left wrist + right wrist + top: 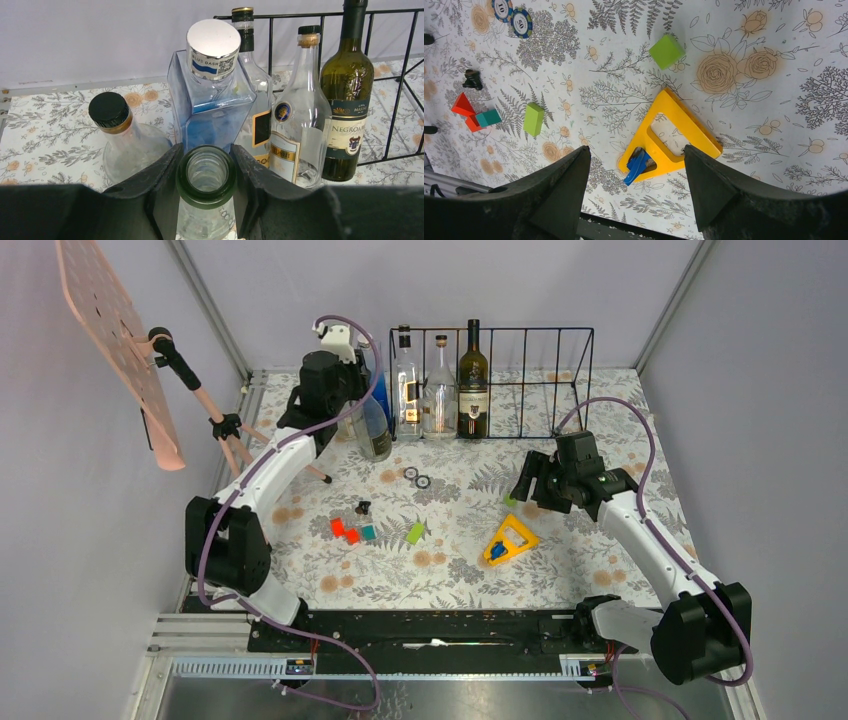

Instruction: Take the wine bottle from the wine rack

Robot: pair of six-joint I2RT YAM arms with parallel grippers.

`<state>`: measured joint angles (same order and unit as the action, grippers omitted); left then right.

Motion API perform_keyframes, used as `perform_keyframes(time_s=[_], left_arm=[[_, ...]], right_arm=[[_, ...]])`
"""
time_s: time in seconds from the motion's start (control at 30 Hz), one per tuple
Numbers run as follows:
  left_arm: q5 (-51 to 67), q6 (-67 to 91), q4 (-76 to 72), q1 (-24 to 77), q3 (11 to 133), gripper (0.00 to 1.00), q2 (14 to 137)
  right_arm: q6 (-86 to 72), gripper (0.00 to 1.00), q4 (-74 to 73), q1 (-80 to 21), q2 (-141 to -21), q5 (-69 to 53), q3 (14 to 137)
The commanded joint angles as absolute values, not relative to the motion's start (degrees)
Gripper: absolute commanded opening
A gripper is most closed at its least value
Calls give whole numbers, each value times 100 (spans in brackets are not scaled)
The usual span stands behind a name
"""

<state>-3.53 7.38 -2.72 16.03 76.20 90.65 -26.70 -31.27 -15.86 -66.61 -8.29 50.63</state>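
The left gripper [206, 167] is clamped on the neck of a green-mouthed bottle [374, 436]. That bottle leans just outside the left end of the wine rack [530, 329]. It is crowded by a blue square bottle [212, 100] and a black-capped bottle [125, 142]. Inside the rack, the dark wine bottle [473, 380] stands upright beside two clear bottles [422, 392], near the back wall. The right gripper [636, 150] hangs spread wide above a yellow triangle [676, 120] on the flowered table [450, 585], well apart from the rack.
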Motion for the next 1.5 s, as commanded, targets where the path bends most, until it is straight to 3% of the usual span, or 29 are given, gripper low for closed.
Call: perform_keyframes(time_s=[0.0, 0.23, 0.5, 0.77, 1.2, 1.47], left_arm=[[-176, 800, -1854, 1558, 7682, 35, 8869], [-163, 808, -1747, 1564, 7663, 60, 8881], [-372, 784, -1283, 1564, 7914, 69, 8862], [-470, 814, -901, 1564, 8142, 87, 8596], [-675, 939, -12, 1564, 8172, 94, 7764], [-729, 1013, 357, 1564, 7187, 94, 6761]], right_arm=[[-2573, 76, -3171, -1606, -6637, -985, 5217], [-2541, 76, -3180, -1608, -6584, -1003, 5210], [-2448, 77, -3185, -1607, -6546, -959, 5284], [-2344, 77, -3215, -1604, -6588, -914, 5465], [-2149, 77, -3282, -1600, -6992, -438, 6595], [-2916, 77, -2165, -1600, -7587, -546, 7100]])
